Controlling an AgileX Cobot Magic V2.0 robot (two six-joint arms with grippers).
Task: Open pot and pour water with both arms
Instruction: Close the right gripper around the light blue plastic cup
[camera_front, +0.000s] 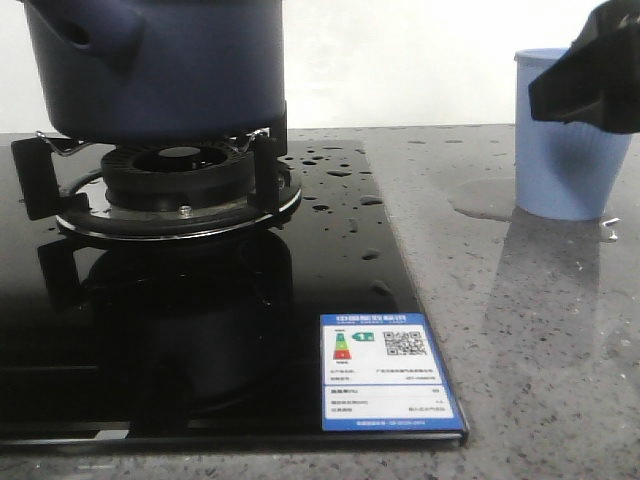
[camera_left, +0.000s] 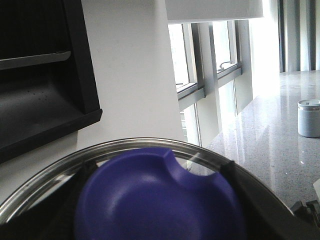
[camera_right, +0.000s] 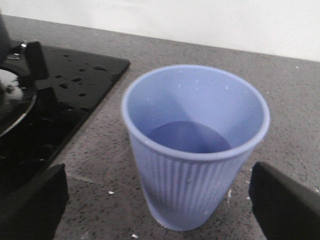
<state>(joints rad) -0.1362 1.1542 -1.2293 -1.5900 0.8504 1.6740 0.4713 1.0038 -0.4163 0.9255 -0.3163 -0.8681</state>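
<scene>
The dark navy pot (camera_front: 150, 65) stands on the gas burner (camera_front: 180, 185) at the back left, its stubby side handle (camera_front: 95, 35) pointing left. Its top is cut off by the frame. In the left wrist view my left gripper (camera_left: 155, 210) is shut on the blue knob (camera_left: 150, 200) of a glass lid (camera_left: 140, 147) and holds it up in the air, away from the pot. Water lies as droplets (camera_front: 340, 185) on the black hob and as a puddle (camera_front: 482, 200) on the counter. My right gripper (camera_right: 159, 200) is open, with its fingers either side of the light blue ribbed cup (camera_right: 192, 150).
The black glass hob (camera_front: 250, 330) with a blue-white energy label (camera_front: 385, 372) fills the left of the grey stone counter (camera_front: 540, 340). The cup (camera_front: 565, 135) stands at the back right, with the right gripper (camera_front: 590, 80) just above it. A white wall runs behind.
</scene>
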